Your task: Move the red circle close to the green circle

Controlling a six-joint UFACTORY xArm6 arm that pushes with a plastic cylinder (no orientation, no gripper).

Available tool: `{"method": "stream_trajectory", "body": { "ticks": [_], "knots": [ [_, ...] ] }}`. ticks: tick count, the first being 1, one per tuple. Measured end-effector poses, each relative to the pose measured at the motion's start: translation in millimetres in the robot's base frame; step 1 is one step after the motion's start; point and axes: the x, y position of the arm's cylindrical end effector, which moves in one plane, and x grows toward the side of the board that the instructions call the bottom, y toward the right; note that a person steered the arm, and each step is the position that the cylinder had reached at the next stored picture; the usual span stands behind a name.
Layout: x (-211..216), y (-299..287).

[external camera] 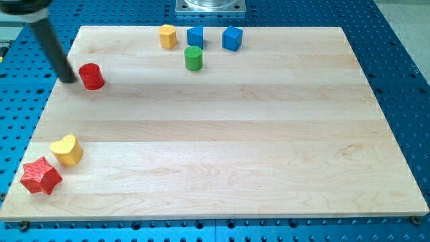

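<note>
Here, the dark rod's upper end is cut off at the view's top-left corner, and a grey metal mount (211, 6) is clipped by the top edge. Along the pale wooden tabletop (222, 154)'s far edge stand a yellow block (168, 35) and a blue triangle block and a blue cube block (195, 37) (232, 38); a yellow heart block (67, 149) stands near a red star block (40, 176) at bottom left. Nothing lies between the red circle block (91, 76) and the green circle block (193, 58), well apart to its right. My tip (69, 79), a plain rod with no end effector jaws, sits just left of the red circle.
</note>
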Motion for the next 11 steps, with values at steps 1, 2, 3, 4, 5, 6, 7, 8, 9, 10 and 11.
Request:
{"method": "stream_trajectory", "body": {
  "ticks": [1, 2, 3, 4, 5, 6, 7, 8, 9, 10, 11],
  "knots": [
    [18, 120],
    [21, 101],
    [33, 111],
    [65, 112],
    [47, 162],
    [46, 156],
    [110, 164],
    [105, 191],
    [65, 209],
    [32, 209],
    [123, 192]
  ]
}}
